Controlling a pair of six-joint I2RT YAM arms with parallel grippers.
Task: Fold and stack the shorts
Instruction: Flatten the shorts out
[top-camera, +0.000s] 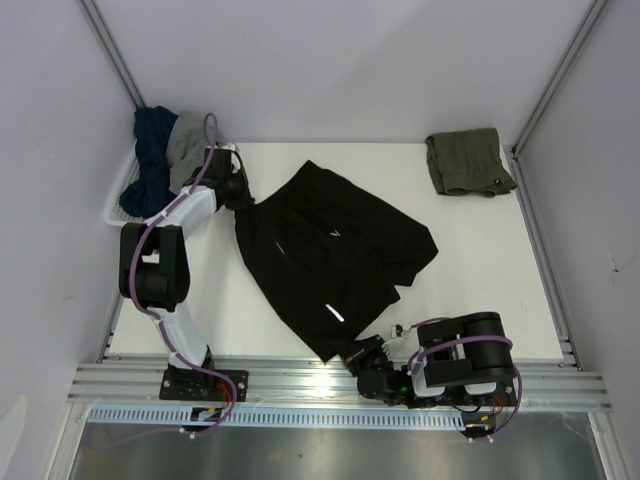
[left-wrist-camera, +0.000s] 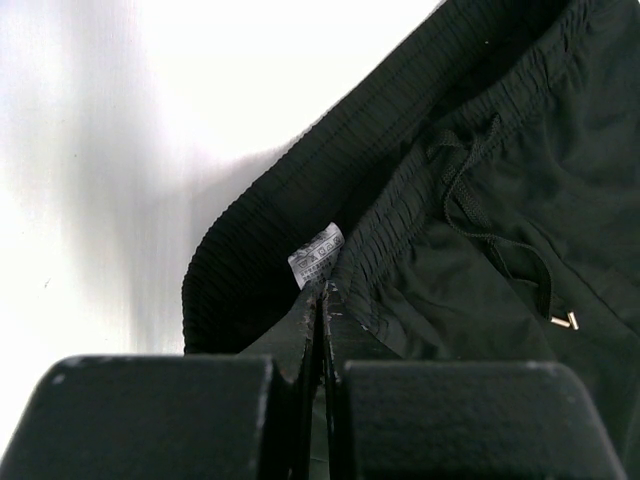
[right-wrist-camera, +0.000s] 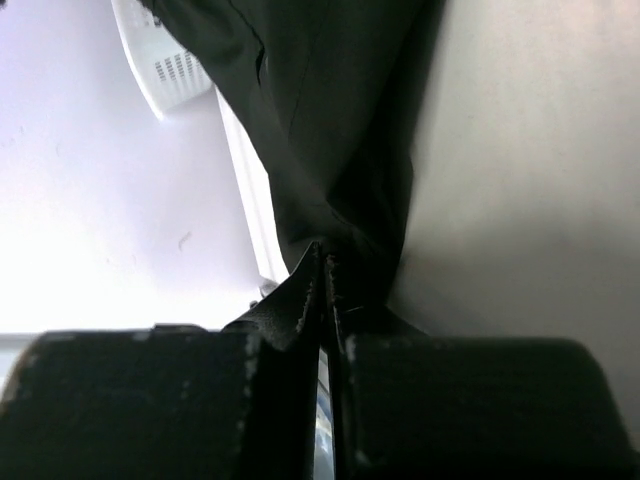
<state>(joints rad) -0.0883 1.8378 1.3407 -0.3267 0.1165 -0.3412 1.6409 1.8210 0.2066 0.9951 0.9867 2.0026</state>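
A: State of left gripper (left-wrist-camera: 322, 292)?
B: Fingers pressed together, pinching the waistband of the black shorts (top-camera: 330, 250), right by the white label (left-wrist-camera: 315, 256)
A: And right gripper (right-wrist-camera: 325, 265)?
B: Clamped tight too, pinching the near corner of the same pair at the table's near edge
A: How's the pair lying?
B: Spread diagonally on the white table (top-camera: 480, 290), waistband end far-left beside the white basket (top-camera: 118, 208), drawstring (left-wrist-camera: 480, 215) loose, small white marks showing
A: Other pair?
B: olive-green shorts (top-camera: 467, 160) folded in the far-right corner, well apart from both grippers
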